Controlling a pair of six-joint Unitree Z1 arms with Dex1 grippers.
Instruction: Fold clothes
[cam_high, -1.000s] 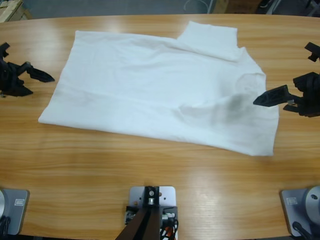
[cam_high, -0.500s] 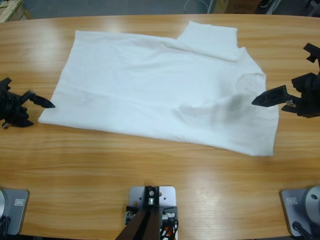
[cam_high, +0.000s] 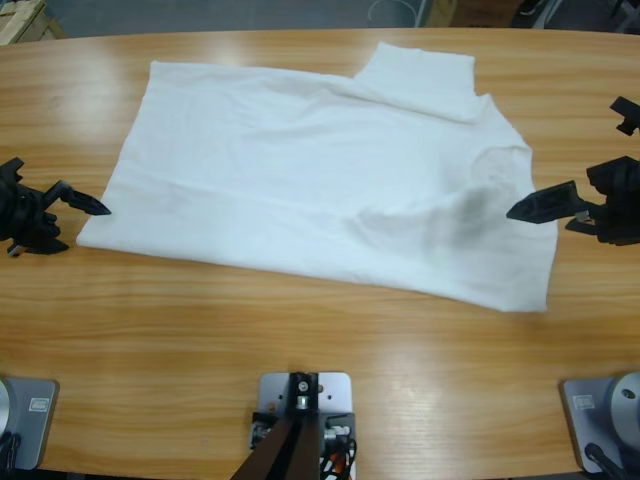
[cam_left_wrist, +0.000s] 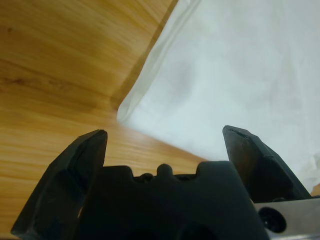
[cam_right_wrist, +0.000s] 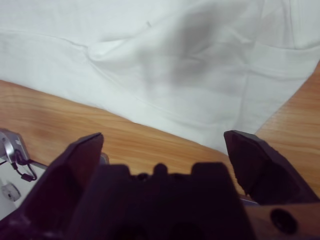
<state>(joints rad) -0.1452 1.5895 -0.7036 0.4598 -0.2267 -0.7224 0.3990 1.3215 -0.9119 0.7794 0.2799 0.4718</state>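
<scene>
right end effector (cam_high: 545, 205) drew back | both agape, empty | left end effector (cam_high: 85, 206) by t-shirt (cam_high: 320, 170) corner

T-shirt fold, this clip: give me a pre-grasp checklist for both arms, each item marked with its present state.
1. T-shirt spread flat on table: ok, mild wrinkles.
2. Left gripper open: ok.
3. Left gripper aimed at shirt's corner: ok, corner lies ahead between its jaws, not yet reached.
4. Right gripper open: ok.
5. Right gripper over the shirt's edge: ok; contact cannot tell.
6. Either gripper holding cloth: not ok, neither does.
</scene>
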